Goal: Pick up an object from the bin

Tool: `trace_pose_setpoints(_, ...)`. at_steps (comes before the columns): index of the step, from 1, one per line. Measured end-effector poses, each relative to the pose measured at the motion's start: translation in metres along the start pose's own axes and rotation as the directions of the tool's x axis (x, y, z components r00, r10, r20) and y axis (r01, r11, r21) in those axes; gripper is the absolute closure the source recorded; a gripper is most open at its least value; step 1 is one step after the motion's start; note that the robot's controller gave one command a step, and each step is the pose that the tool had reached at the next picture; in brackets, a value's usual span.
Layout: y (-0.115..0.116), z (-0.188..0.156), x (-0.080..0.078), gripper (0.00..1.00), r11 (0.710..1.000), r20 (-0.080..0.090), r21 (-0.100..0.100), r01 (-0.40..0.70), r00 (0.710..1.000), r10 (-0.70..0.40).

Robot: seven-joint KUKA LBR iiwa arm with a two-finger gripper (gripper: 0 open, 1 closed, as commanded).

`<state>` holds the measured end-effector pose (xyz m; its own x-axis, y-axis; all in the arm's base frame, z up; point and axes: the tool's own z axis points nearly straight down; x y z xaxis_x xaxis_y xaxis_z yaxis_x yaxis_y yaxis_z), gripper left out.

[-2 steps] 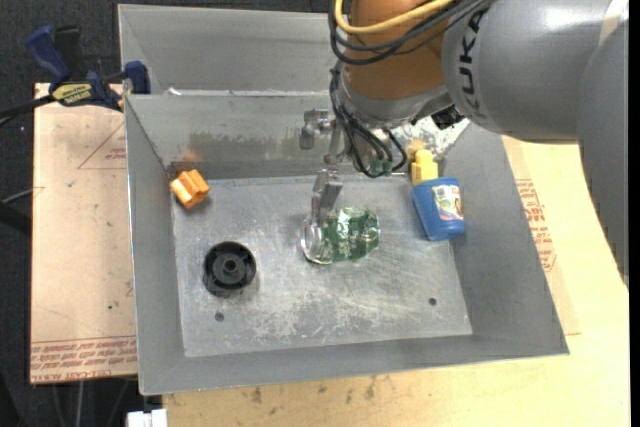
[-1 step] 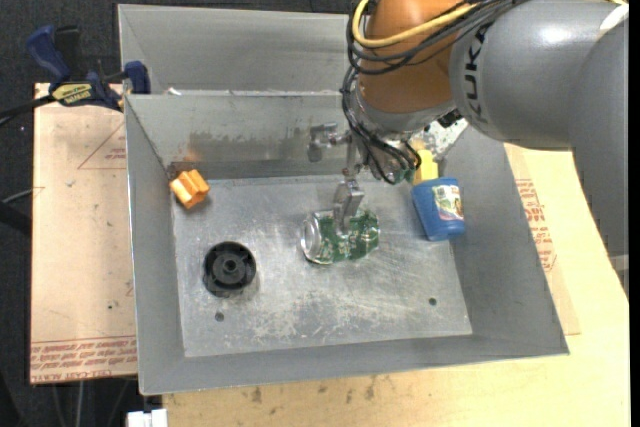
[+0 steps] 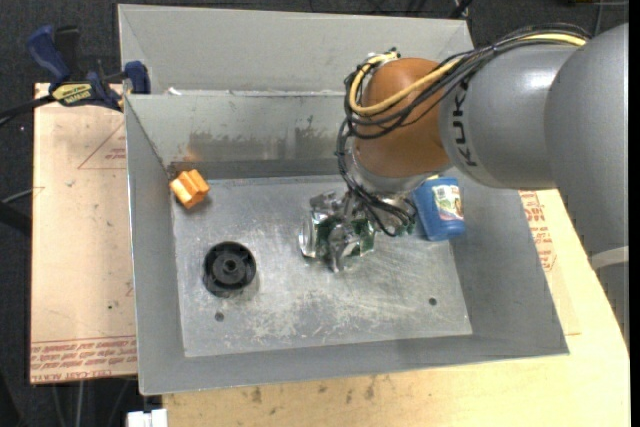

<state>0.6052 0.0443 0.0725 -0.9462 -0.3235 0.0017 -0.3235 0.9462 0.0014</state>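
My gripper hangs low over the middle of the bin floor, under the arm's wrist, and looks like a cluster of silvery and green parts. Whether anything is held in it cannot be made out. A small blue tub with a printed label lies on its side just right of the gripper, close to it and partly tucked under the wrist. To the gripper's left, well apart from it, a black round disc with a hub lies flat on the floor.
A small orange block sits in the bin's far left corner against the back wall. The arm reaches in from the right and covers the bin's right back part. Bare floor lies in front of the gripper.
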Motion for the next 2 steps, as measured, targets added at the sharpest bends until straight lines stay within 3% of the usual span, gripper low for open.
trace_pose_setpoints(1,0.000,0.000,0.000,1.00,1.000,0.000,0.000,0.000,1.000,0.000)
trace_pose_setpoints(2,0.012,-0.140,0.008,1.00,0.999,0.007,0.001,0.034,0.999,-0.034)
